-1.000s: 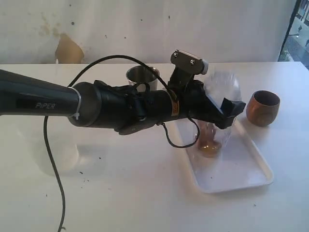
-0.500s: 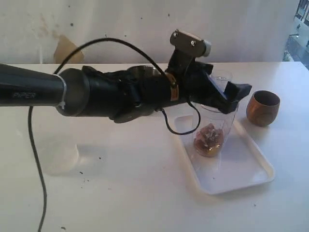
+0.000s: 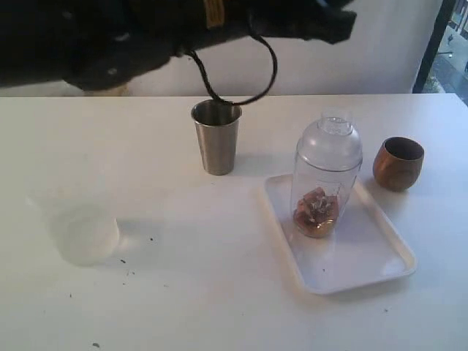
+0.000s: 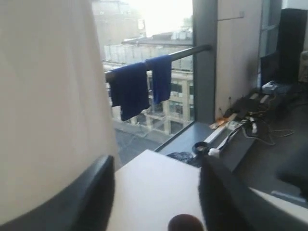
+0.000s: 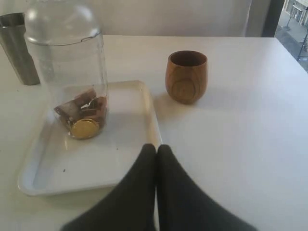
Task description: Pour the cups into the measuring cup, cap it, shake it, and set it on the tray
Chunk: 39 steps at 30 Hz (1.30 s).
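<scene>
The measuring cup (image 3: 322, 191) is standing upright on the tray (image 3: 365, 263), with the cap (image 3: 329, 140) sitting on it and brown pieces (image 3: 316, 212) lying at its bottom. The tumbler (image 3: 217, 139) is standing on the table (image 3: 183, 292) beyond the tray's far left corner, and the wooden cup (image 3: 398, 163) is sitting just off its right side. The left gripper (image 4: 156, 168) is hanging high above the table with fingers half open, holding nothing, while the right gripper (image 5: 156, 149) is hovering by the tray's rim with fingers pressed together, gripping nothing.
</scene>
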Each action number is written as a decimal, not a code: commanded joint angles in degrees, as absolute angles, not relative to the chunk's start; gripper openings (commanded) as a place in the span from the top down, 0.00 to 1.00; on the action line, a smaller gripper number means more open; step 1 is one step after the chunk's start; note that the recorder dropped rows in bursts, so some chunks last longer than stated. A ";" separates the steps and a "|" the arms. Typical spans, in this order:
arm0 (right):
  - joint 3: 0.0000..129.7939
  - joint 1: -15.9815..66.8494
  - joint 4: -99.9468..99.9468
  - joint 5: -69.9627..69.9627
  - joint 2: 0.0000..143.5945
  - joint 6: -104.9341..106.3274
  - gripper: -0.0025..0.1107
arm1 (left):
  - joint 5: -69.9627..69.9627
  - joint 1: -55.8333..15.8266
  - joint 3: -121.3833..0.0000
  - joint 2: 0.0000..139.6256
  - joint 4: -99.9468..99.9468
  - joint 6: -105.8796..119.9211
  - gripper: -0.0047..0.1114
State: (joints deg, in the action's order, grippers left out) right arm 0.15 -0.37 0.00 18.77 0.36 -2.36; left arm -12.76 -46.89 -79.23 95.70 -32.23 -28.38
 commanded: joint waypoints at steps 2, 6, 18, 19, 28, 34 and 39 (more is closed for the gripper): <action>0.00 -0.60 0.00 18.34 0.00 -2.36 0.98 | 2.89 -47.09 -79.30 87.44 -31.97 -27.85 0.91; 0.00 -0.60 0.00 18.34 0.00 -2.36 0.98 | 6.11 -47.09 -76.67 81.84 -32.33 -25.24 0.95; 0.00 -0.60 0.00 18.34 0.00 -2.36 0.98 | 10.12 -47.09 -62.09 61.52 -31.75 -25.38 0.95; 0.00 -0.60 0.00 18.34 0.00 -2.36 0.98 | 10.77 -47.09 -60.54 59.06 -31.75 -25.64 0.95; 0.00 -0.60 0.00 18.34 0.00 -2.36 0.98 | 17.07 -47.09 -50.87 39.63 -30.59 -25.78 0.95; 0.00 -0.60 0.00 18.34 0.00 -2.36 0.98 | 24.15 -47.09 -44.75 29.46 -30.59 -25.78 0.95; 0.00 -0.60 0.00 18.34 0.00 -2.36 0.98 | 28.31 -47.09 -39.36 21.12 -31.54 -25.45 0.95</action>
